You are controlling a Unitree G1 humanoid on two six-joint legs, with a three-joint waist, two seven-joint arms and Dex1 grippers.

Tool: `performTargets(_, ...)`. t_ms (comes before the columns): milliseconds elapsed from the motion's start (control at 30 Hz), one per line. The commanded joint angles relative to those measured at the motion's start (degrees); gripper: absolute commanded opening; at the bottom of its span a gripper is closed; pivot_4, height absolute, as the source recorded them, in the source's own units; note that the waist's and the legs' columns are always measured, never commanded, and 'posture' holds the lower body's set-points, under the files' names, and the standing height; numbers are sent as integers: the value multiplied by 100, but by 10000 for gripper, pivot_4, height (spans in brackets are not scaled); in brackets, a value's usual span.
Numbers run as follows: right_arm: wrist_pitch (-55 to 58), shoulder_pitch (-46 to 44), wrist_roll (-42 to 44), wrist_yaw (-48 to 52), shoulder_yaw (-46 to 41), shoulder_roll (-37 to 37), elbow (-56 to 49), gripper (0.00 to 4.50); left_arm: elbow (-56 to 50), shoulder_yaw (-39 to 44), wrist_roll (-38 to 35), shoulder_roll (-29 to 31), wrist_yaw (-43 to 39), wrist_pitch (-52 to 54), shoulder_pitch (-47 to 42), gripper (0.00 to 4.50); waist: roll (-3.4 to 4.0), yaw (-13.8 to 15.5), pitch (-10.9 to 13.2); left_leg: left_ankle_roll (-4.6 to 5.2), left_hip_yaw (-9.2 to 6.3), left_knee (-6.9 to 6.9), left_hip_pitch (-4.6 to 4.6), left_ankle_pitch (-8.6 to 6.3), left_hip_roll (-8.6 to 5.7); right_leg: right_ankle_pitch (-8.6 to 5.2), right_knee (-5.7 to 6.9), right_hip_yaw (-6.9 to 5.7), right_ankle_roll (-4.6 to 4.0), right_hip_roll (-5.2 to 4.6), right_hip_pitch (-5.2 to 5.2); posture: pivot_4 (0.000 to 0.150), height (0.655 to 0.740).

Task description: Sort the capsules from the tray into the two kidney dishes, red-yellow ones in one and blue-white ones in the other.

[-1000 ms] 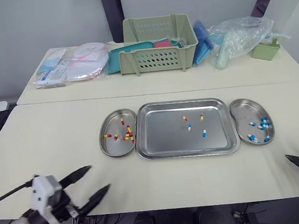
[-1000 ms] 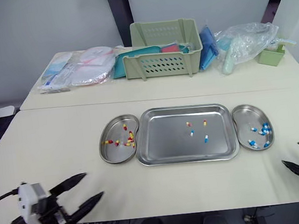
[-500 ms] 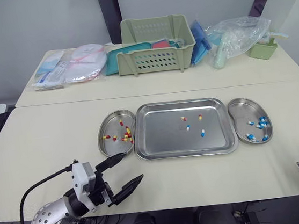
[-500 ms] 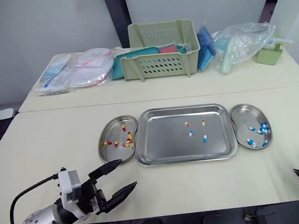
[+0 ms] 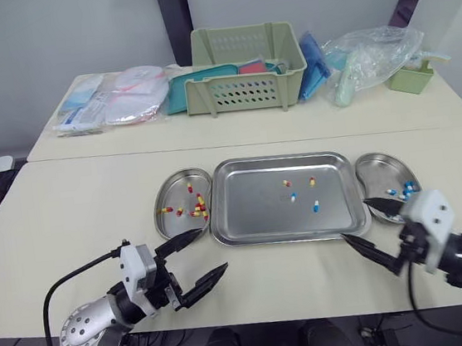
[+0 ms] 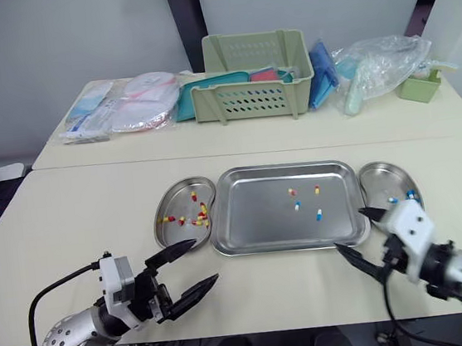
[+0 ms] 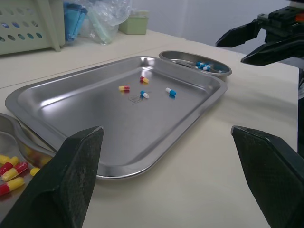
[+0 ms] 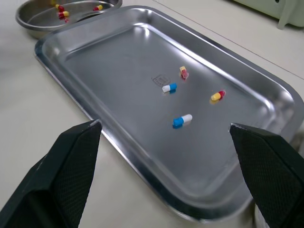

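Four glossy capsules are scattered on the shiny rectangular steel tray. The black, pointed left pincer and right pincer are spread wide apart.

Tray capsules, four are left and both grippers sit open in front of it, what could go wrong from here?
1. The red-yellow capsule and a blue-white capsule lie close together in the tray; a wide pinch may catch or nudge both, risking the wrong dish.
2. Capsules lie flat on smooth steel and may skid away.
3. The right gripper hangs beside the right kidney dish; a swing could bump it and spill its blue-white capsules.
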Motion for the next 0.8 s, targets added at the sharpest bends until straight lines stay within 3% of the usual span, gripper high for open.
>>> performTargets(33, 100, -383, -533, -476, 799, 232, 142, 41213, -234, -115, 19, -4, 141, -11, -78, 45000, 1, -4, 0, 0, -1, 0, 0, 0, 1, 0, 0, 0, 0, 0, -1, 1500, 7400)
performTargets(133, 206, -879, -991, -839, 1407, 507, 429, 33158, -250, -199, 37, 5, 206, -2, -150, 45000, 1, -11, 1, 0, -1, -1, 1, 0, 1, 0, 2, 0, 0, 1, -3, 1500, 7400)
performTargets(467, 1473, -2559, -1934, -2022, 2296, 1724, 1439, 33158, -316, -328, 29, 33, 375, 50, -352, 45000, 5, -27, 2, 0, -2, -2, -5, 1, 1, 0, 8, 2, -1, 1, -17, 1500, 7400)
performTargets(800, 1748, -2926, -2248, -2223, 2564, 2188, 2060, 33158, -361, -367, 36, 47, 415, 66, -317, 45000, 7, -33, 3, 0, 1, -2, -8, 1, 2, 0, 12, 5, -1, 2, -27, 1500, 7400)
